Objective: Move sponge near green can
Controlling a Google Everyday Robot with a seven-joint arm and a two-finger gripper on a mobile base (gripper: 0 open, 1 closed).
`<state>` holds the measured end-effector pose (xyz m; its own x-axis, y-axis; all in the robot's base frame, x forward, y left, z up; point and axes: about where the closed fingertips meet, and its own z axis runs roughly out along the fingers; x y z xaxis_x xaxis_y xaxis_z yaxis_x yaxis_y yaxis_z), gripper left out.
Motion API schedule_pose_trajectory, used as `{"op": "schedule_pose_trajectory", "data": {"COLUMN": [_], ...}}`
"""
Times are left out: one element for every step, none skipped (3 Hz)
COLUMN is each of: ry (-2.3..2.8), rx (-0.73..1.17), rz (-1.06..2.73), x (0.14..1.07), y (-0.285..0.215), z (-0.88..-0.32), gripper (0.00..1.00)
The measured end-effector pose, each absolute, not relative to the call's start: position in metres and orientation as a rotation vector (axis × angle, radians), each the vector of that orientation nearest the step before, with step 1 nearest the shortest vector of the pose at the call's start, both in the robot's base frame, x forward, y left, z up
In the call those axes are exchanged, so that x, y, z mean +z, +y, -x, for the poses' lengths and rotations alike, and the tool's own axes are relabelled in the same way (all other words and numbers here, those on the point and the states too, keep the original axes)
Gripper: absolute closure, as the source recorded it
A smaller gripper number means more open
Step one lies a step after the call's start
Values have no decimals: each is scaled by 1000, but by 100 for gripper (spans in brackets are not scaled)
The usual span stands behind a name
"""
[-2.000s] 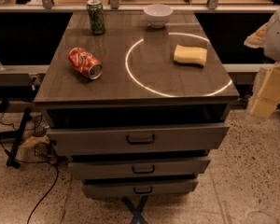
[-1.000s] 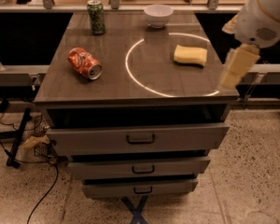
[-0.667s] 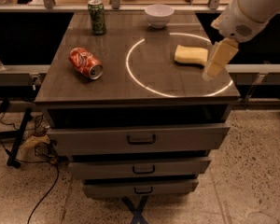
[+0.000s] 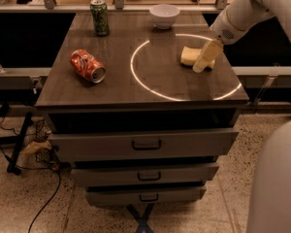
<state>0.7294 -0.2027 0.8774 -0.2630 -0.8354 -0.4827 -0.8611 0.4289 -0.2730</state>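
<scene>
Sponge (image 4: 188,55), one, lies by the end effector (image 4: 205,58), opening unclear; one green can (image 4: 100,17) well apart

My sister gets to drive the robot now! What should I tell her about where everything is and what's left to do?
Gripper: low over the right side of the table, at the sponge's right end; whether it grips the sponge cannot be told.
Sponge: lying flat on the right, inside the white ring.
Green can: upright at the back left corner.
Done: the gripper is at the sponge.
Left: grip the sponge, carry it to the back left and set it beside the green can.
</scene>
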Motion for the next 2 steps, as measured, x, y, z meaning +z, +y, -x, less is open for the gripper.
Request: {"op": "schedule_pose_trajectory", "data": {"ry": [2156, 2198], "rx": [92, 119], "rz": [1360, 1321], "x": [859, 845], "y": [-206, -211], "z": [-752, -758], "gripper": [0, 18]}}
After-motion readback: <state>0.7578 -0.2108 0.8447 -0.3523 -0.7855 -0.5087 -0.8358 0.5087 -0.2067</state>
